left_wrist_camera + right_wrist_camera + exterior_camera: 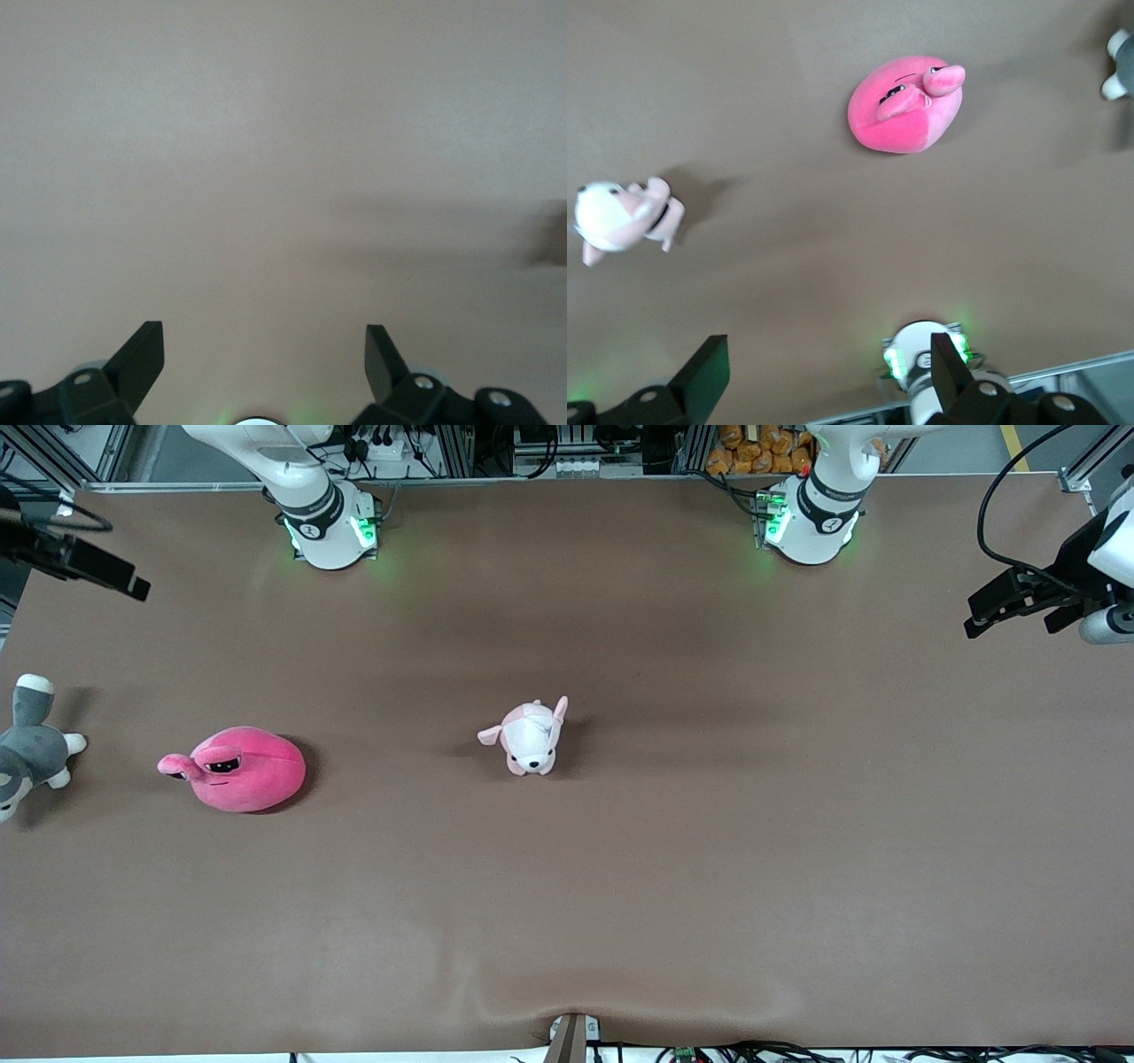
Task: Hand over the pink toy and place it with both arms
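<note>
Table (620,921): brown cloth-covered surface; the strip nearest the front camera lies bare along its whole edge, with a slight ripple in the cloth at mid-edge

Pink toy (241,769): hot-pink round blob plush with sleepy black eyes, resting on the table toward the right arm's end, untouched; bare cloth all round it; also seen in the right wrist view (905,104)

Grey-and-white plush (28,751): at the table's edge on the right arm's end, beside the pink toy but apart from it, partly cut off by the frame

Puppy plush (530,738): small, pale pink and white, near the table's middle, well apart from the pink toy, with wide open cloth between it and the left arm's end

Right gripper (828,376): raised over the right arm's end of the table, fingers (709,372) spread apart, holding nothing; the arm is moving

Left gripper (1019,607): raised over the table's edge at the left arm's end, fingers (146,359) spread apart, nothing between them, only bare cloth below; the arm waits

Arm bases (330,530): both at the farthest edge, green lights on
</note>
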